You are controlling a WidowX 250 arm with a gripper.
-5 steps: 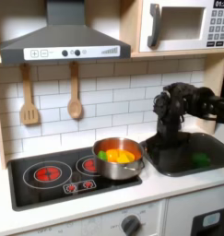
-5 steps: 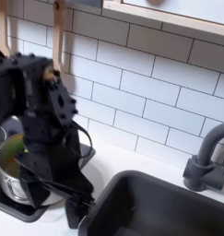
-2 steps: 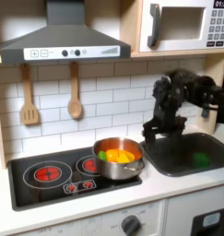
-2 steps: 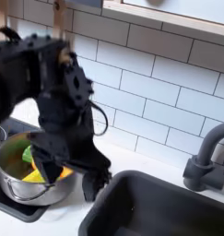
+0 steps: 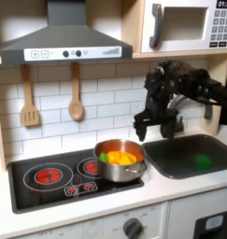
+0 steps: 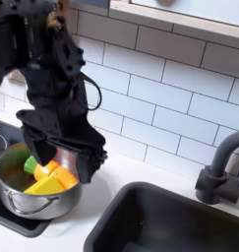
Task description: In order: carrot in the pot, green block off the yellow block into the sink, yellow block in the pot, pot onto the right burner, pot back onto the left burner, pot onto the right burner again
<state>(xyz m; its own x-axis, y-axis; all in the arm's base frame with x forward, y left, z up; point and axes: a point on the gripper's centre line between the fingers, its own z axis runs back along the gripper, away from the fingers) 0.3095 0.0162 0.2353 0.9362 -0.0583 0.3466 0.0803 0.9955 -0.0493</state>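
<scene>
The steel pot [image 5: 120, 161] stands on the right burner in the first exterior view, and it also shows at the lower left in the second exterior view [image 6: 23, 202]. Inside lie the yellow block [image 6: 47, 184] and the orange carrot [image 6: 60, 173], with a bit of green beside them. The green block [image 5: 201, 161] lies in the sink [image 5: 185, 168]. My gripper [image 5: 154, 131] hangs above and just right of the pot's rim, between pot and sink; its two fingers stand apart with nothing between them. In the second exterior view the gripper [image 6: 67, 157] covers the pot's far side.
The left burner [image 5: 49, 174] glows red on the black stovetop. A spatula [image 5: 29, 98] and a wooden spoon [image 5: 76, 93] hang on the tiled wall. A dark faucet [image 6: 221, 172] stands behind the sink. The microwave [image 5: 185, 26] sits above the arm.
The gripper has risen from over the sink and swung toward the first exterior view's left, ending beside the pot. The pot and its contents have not moved.
</scene>
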